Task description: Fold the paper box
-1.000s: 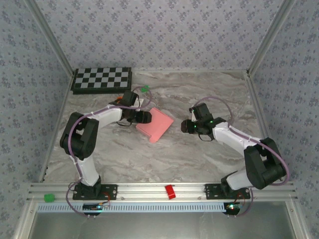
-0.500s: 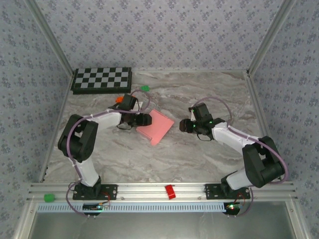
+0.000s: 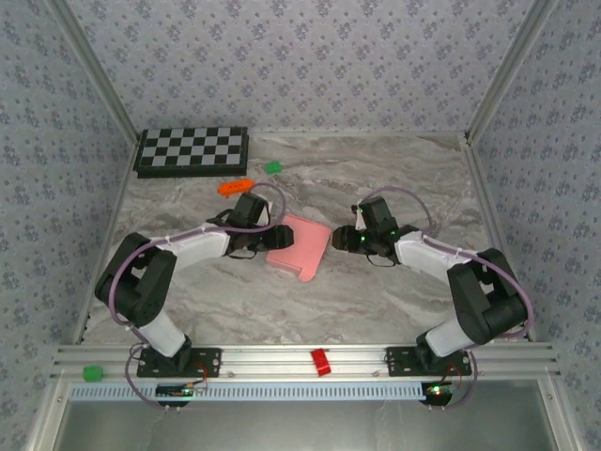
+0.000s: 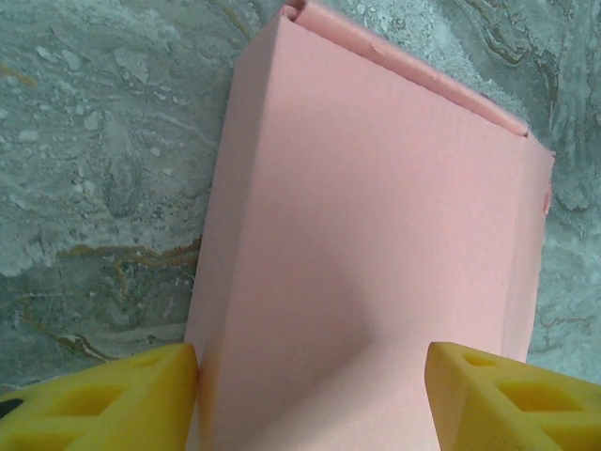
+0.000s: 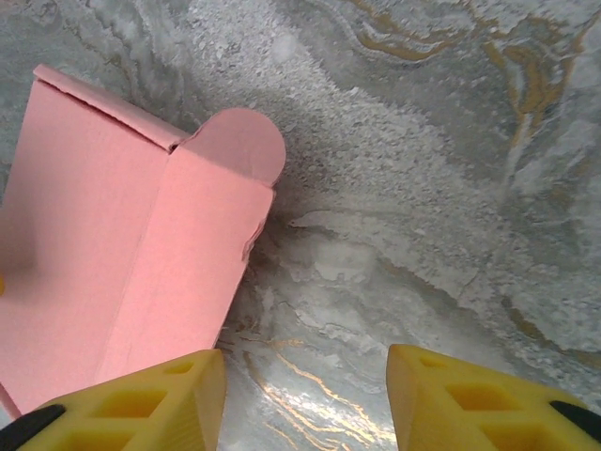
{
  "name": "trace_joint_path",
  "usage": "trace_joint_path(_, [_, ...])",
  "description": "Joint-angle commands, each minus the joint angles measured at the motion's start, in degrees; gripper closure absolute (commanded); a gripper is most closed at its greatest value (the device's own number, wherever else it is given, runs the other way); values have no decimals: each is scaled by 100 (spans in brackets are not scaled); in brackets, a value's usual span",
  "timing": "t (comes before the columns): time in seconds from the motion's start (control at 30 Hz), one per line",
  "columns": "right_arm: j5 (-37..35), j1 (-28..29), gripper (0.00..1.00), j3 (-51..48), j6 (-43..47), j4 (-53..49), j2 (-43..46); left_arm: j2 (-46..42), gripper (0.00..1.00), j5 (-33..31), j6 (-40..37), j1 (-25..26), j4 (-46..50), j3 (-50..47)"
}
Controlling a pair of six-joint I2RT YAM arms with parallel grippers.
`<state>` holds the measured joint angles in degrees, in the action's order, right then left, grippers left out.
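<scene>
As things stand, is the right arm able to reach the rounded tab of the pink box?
Probably yes. The right tool is open and close beside the paper box, and only bare table lies between it and the rounded tab.

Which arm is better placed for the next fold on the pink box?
Probably the left. The left fingers are open over the paper box, one at its side edge; the right fingers are open over the bare table beside it.
</scene>
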<state>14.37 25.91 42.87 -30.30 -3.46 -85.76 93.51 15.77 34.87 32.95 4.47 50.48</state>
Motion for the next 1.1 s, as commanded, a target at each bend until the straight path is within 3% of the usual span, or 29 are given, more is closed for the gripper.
trace_joint_path(0.0, [331,35,49,-91,-186,308,-97,-127,35,-13,230,112,-262,-65])
trace_joint_path(0.3, [460,59,39,-330,-483,823,-214,-118,35,223,333,287,-385,-76])
trace_joint_path(0.4, [646,51,36,-415,-529,1079,-250,-266,36,34,389,279,-430,-156])
trace_joint_path(0.57, [1071,29,35,-467,-842,1527,-505,-343,45,-156,324,122,-288,-109])
trace_joint_path(0.73, [1237,45,35,-660,-1232,2265,-700,-174,46,90,95,-47,-190,66])
trace_joint_path(1.07, [1497,100,38,-634,-1399,2694,-982,195,48,460,-37,-184,-262,206])
